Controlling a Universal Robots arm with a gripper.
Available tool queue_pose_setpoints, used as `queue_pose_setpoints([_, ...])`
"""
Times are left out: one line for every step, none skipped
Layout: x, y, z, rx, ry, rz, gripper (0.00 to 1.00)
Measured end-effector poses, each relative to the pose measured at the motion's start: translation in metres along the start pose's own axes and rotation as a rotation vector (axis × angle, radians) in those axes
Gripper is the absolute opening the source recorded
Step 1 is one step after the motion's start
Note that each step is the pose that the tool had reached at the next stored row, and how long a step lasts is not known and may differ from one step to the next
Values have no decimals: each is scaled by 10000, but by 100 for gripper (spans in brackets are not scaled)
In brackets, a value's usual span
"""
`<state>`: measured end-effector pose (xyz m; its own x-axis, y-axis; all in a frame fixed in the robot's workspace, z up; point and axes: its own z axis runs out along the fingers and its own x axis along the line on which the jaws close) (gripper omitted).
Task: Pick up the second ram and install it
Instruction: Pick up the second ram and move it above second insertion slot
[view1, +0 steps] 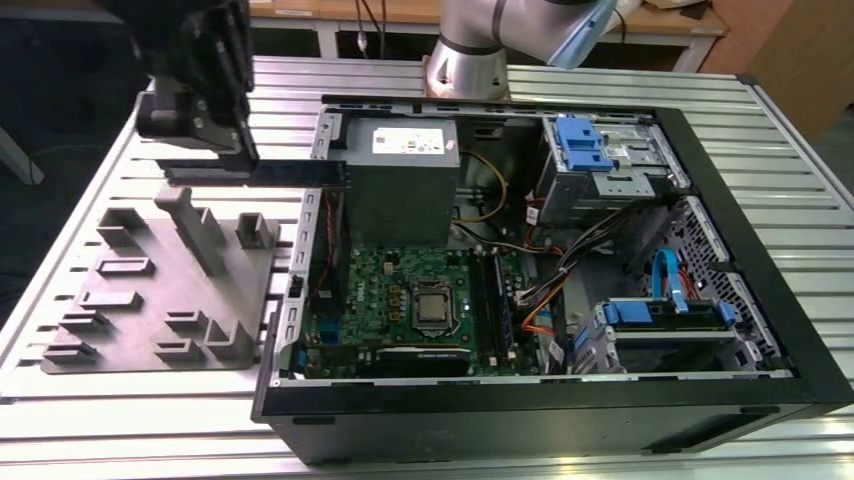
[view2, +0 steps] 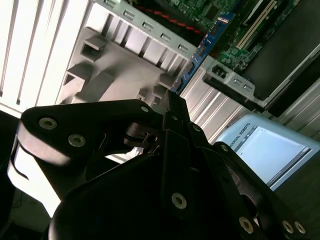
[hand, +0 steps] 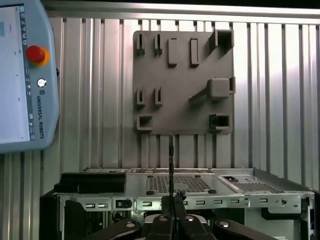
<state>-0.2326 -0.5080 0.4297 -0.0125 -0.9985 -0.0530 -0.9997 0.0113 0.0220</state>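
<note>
Gripping the second ram (view1: 300, 172), jaws hover beside the case (view1: 534, 392) holding a motherboard (view1: 394, 290).

Exterior view overlooks the whole case (view1: 534, 425); both wrist views share the block (view2: 115, 67) (hand: 182, 85).

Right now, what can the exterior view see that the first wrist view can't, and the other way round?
Exterior view: the green motherboard and its square silver socket. First wrist view: the round red button on the pale blue control tablet. Both: the grey plastic block with raised holders, the black computer case, and the thin dark ram strip clamped in the black tool, not yet installed.
</note>
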Motion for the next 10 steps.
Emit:
queue_pose_setpoints([0,-43,-1,-1,0,-1,8])
queue_pose_setpoints([-1,-86,-1,0,0,-1,8])
queue_pose_setpoints([-1,-132,-2,-1,1,-1,8])
queue_pose_setpoints([-2,-172,-3,-1,0,-1,8])
queue_pose_setpoints([-2,-212,-3,0,0,-1,8])
queue_pose_setpoints([-2,-252,-3,0,0,-1,8])
queue_pose_setpoints([-3,-293,-3,0,0,-2,8])
queue_pose_setpoints([-3,-335,-4,0,0,-2,8])
queue_pose_setpoints([-4,-375,-5,-1,1,0,8])
queue_pose_setpoints([-4,-413,-5,-1,0,0,8])
